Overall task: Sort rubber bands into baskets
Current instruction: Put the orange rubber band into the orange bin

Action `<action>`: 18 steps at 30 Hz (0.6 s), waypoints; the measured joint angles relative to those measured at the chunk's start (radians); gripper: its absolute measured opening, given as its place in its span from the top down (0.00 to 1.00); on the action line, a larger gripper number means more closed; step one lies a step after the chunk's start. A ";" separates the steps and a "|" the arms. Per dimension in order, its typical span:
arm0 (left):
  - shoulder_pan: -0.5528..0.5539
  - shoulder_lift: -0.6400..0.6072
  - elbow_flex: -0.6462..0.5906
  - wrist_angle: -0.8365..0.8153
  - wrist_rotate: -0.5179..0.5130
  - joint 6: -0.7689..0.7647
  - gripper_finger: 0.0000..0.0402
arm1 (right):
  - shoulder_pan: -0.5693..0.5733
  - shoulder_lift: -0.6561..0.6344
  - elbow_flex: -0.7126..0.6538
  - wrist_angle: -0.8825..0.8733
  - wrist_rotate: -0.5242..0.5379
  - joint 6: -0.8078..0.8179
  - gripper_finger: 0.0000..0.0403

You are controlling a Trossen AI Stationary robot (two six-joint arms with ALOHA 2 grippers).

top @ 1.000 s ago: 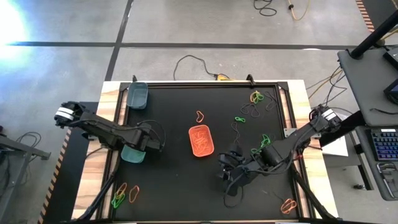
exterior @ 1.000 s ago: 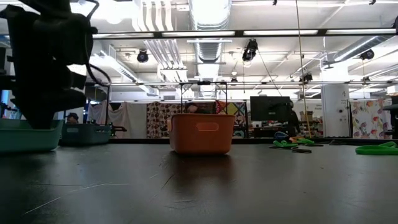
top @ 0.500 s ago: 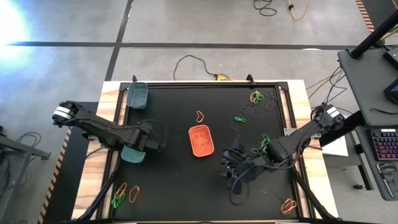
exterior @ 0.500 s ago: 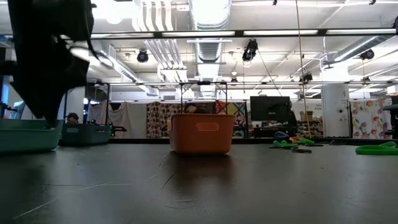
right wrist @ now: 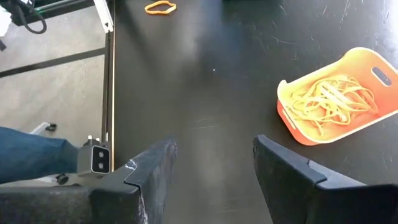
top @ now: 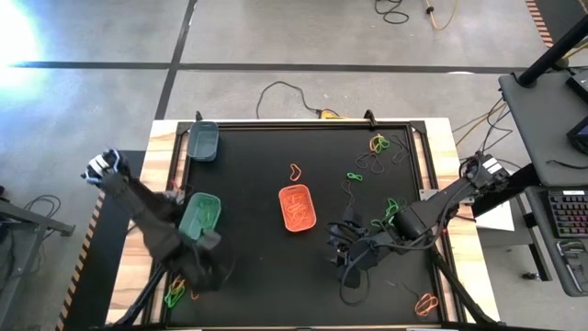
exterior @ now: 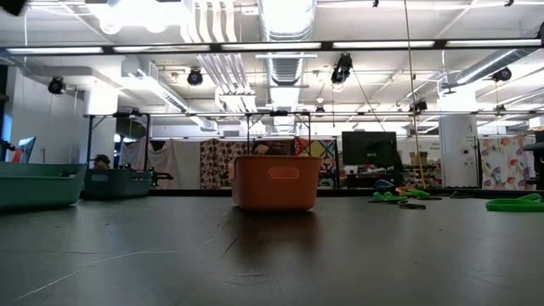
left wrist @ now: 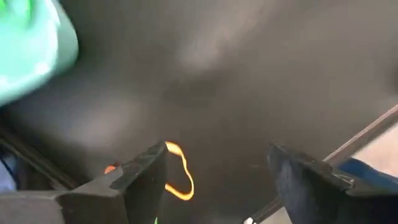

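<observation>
Rubber bands (top: 378,144) lie scattered over the black table (top: 257,165), with clusters near the far right corner, the near left corner and the near right corner, and a single orange one (top: 295,171) beyond the orange basket (top: 298,208). Left gripper (left wrist: 217,180): fingers parted with nothing between them, held over the near left part of the table; its wrist view shows an orange rubber band (left wrist: 180,174) on the black surface just past the fingers and a corner of the light teal-green basket (left wrist: 31,50), details the overhead view blurs. Right gripper (right wrist: 211,168): fingers spread and unloaded, well above the near right-centre of the table; its wrist view looks into the orange basket, showing a heap of orange bands (right wrist: 333,99) inside, plus another orange band (right wrist: 160,7) at the table's far side. Overhead view alone gives the layout: light teal-green basket at the left with green bands (top: 208,214) inside, dark grey-teal basket (top: 203,142) at the far left corner, orange basket at centre. Low view shows all three baskets from the side, and green bands (exterior: 515,204) at right. Surface: matte black mat, scuffed, on a wooden-edged table. Room: concrete floor with dark tape lines, cables, an open workshop with ceiling ducts, strip lights and a monitor (exterior: 369,149). A desk with keyboard (top: 570,221) stands to the right. No legible writing.
</observation>
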 joint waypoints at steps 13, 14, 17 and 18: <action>-0.086 0.214 -0.056 0.169 0.186 -0.127 0.20 | -0.013 0.000 0.000 0.003 -0.048 0.014 0.49; -0.086 0.214 -0.075 0.184 0.194 -0.129 0.20 | -0.013 0.000 0.000 0.003 -0.048 0.017 0.49; -0.086 0.212 -0.144 0.204 0.233 -0.139 0.21 | -0.013 0.000 0.000 0.003 -0.048 0.021 0.49; -0.086 0.210 -0.166 0.207 0.250 -0.146 0.21 | -0.013 0.000 0.000 0.003 -0.048 0.025 0.49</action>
